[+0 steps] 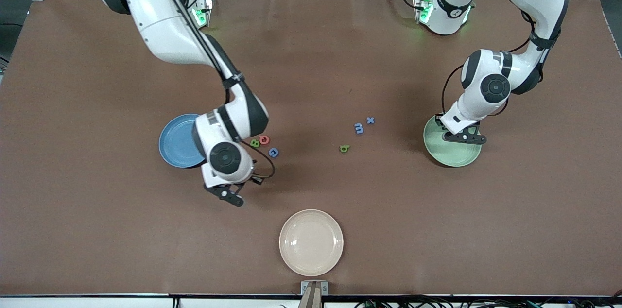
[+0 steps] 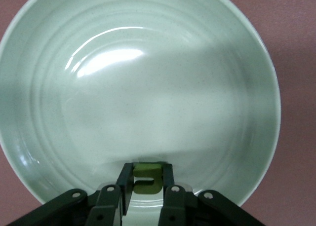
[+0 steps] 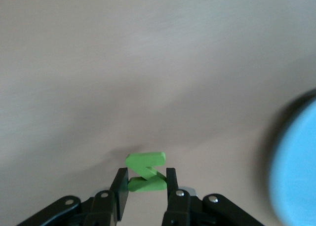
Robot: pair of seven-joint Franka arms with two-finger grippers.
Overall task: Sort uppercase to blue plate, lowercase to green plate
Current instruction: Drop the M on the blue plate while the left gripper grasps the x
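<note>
My left gripper (image 1: 465,139) hangs over the pale green plate (image 1: 454,155), shut on the green u (image 2: 148,179); the plate (image 2: 148,88) fills the left wrist view and is otherwise bare. My right gripper (image 1: 232,196) is above the table beside the blue plate (image 1: 179,145), shut on the green N (image 3: 145,169). The blue plate shows at the edge of the right wrist view (image 3: 296,171). Green B (image 1: 254,143), red Q (image 1: 264,139) and blue G (image 1: 273,152) lie beside the blue plate. Blue m (image 1: 358,128), blue x (image 1: 370,120) and green b (image 1: 344,148) lie mid-table.
A cream plate (image 1: 311,242) sits near the table's front edge, nearer the front camera than the letters. The right arm's wrist covers part of the blue plate in the front view.
</note>
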